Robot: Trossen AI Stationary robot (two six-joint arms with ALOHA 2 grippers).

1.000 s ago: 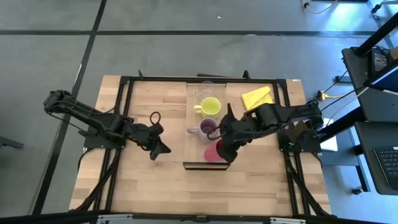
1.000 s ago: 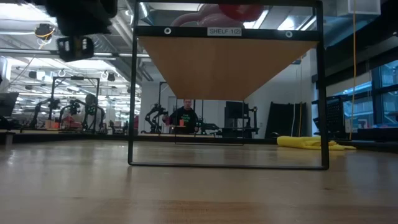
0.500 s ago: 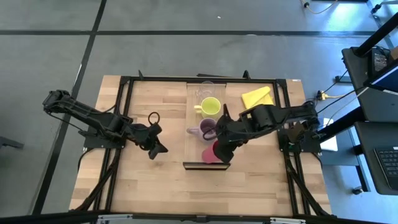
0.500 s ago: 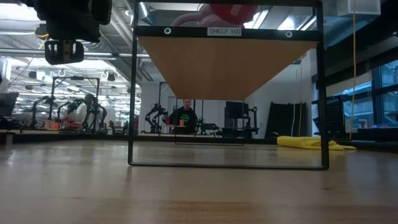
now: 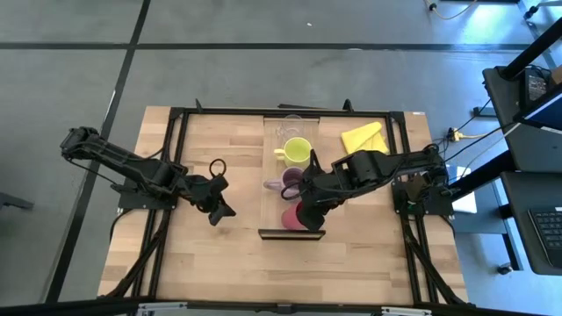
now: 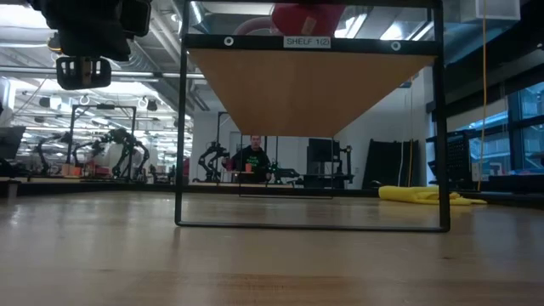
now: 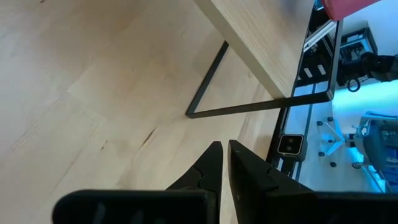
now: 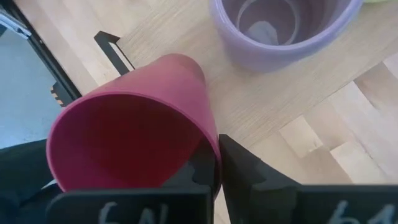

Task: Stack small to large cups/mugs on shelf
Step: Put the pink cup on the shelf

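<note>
The shelf [image 5: 270, 175] runs near to far at the table's middle. On it stand a clear glass [image 5: 292, 125], a yellow-green mug [image 5: 297, 150], a purple mug [image 5: 293, 182] and, nearest the front, a red cup [image 5: 291, 217]. My right gripper [image 5: 305, 213] is shut on the red cup, which also shows above the shelf's dark front edge in the low view [image 6: 308, 15]. My left gripper [image 5: 221, 211] hangs shut and empty above the table, left of the shelf; its shut fingers show in the left wrist view [image 7: 224, 163]. My right gripper pinches the red cup's wall at the rim [image 8: 214, 159], one finger inside the cup and one finger [image 8: 245, 171] outside. The fingers come slanting down from the table's right. The cup's mouth faces up; the shelf's front edge hides whether its base rests on the shelf.
A yellow cloth [image 5: 363, 137] lies on the table right of the shelf's far end. The purple mug [image 8: 283, 28] stands close behind the red cup. A dark frame [image 5: 176, 123] borders the table. A person [image 6: 253, 159] sits far off in the room.
My right gripper has gone a little toward the table's left with the red cup, carrying it along the shelf's near end. The cup has come from a tilt to nearly upright.
</note>
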